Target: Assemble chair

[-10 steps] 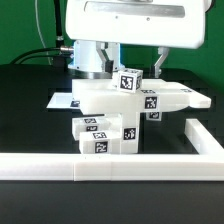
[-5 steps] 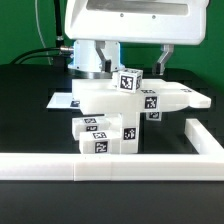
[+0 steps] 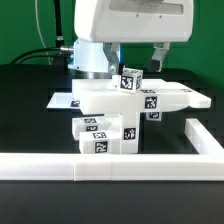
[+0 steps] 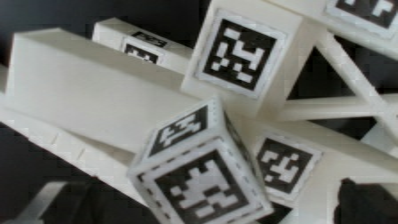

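Moved since earlier: we see the arm's white housing [image 3: 135,22] drawn in a little from the exterior view's left, and the jaws have eased a little wider. The stacked parts lie just as they did.

Gripper: the gripper [image 3: 135,60] hangs just above the stack, jaws spread wide and holding nothing (its dark fingers stand clear of every part).

Chair: the chair [image 3: 130,105] is a half-built pile in the middle of the black table [image 3: 30,130], behind the border rail [image 3: 110,168]. A tagged block [image 3: 130,80] sits on the X-braced panel [image 3: 175,97], with the lower blocks [image 3: 105,135] beneath.

Meaning for the task: we judge that the empty gripper is lining up to grasp the tagged block. Much of the build is left.

Hidden: we can pick out both fingers in the exterior view. The wrist view is filled at close range by the tagged block and the panel's braces, cropped on all sides. We cannot tell whether the block is properly seated, nor pick out the legs.
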Tool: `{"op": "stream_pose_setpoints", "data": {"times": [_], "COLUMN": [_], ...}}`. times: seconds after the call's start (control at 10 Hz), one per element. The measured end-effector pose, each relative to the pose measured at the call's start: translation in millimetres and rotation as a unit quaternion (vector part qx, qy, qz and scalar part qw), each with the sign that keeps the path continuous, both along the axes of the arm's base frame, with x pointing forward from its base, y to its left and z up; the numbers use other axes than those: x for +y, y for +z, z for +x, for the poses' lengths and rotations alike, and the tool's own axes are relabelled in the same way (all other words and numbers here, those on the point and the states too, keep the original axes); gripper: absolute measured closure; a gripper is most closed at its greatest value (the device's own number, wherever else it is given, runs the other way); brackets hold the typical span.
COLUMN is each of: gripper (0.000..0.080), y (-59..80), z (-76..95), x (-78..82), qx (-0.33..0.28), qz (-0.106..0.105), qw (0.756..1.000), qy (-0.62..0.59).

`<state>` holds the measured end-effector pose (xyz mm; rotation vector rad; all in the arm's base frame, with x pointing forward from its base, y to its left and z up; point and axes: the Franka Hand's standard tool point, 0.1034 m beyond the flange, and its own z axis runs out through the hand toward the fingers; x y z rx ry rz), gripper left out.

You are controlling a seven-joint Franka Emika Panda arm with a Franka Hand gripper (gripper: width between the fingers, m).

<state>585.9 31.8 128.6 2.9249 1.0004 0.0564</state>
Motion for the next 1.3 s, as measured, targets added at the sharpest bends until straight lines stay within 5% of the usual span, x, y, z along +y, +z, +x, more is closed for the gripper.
{"op": "stream_pose_setpoints", "data": {"times": [0.6,1.3], "gripper": [0.0150,0.0150], "y": [-0.6,-1.7], "z": [0.0,2.4], "x": [-5.7,-4.9], "qx": [0.010,0.037], "qz": [-0.024,-0.080], "qw": [0.975,0.847], "qy": [0.221,0.525]}}
